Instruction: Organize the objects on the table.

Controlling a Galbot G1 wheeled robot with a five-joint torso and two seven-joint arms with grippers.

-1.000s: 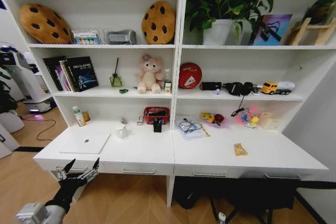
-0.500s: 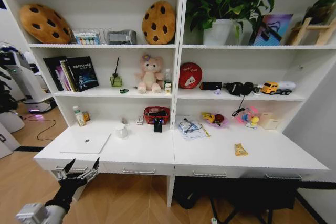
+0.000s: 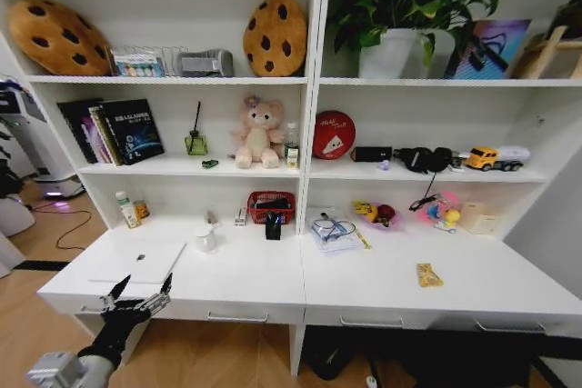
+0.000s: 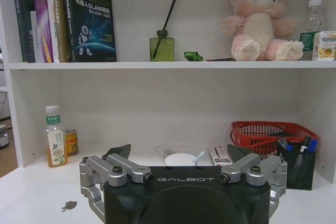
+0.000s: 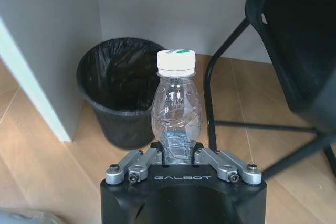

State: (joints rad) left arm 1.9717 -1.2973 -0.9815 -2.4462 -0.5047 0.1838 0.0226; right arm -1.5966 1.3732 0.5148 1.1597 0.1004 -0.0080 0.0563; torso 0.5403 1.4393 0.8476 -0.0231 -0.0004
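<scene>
Item, head view: long white desk (image 3: 273, 281) with smooth flat top and shallow metal-handled drawers, spanning the lower half of the frame under white shelving. Item: thin silver laptop (image 3: 138, 262), lid shut, lying flat at the lower left of the desk top, its long axis running along the desk's front edge. Item: left gripper (image 3: 136, 296), black body with grey metal fingers, at the lower left of the frame, fingers spread apart and holding nothing, just in front of the desk edge and directly below the laptop; the laptop lies straight ahead of and slightly above it, so the left arm is judged the nearer one for that piece. Item: small yellow packet (image 3: 428, 274), flat on the right half of the desk, well apart from the left gripper. Item, left wrist view: the same left gripper (image 4: 184, 179) at the bottom centre, with a red mesh basket (image 4: 270, 135) at mid right on the desk. Item, right wrist view: right gripper (image 5: 178, 169) at the bottom centre, fingers clamped on a clear plastic bottle with white cap (image 5: 177, 109), upright, above wooden floor with a black-lined waste bin (image 5: 118, 87) at centre left.
</scene>
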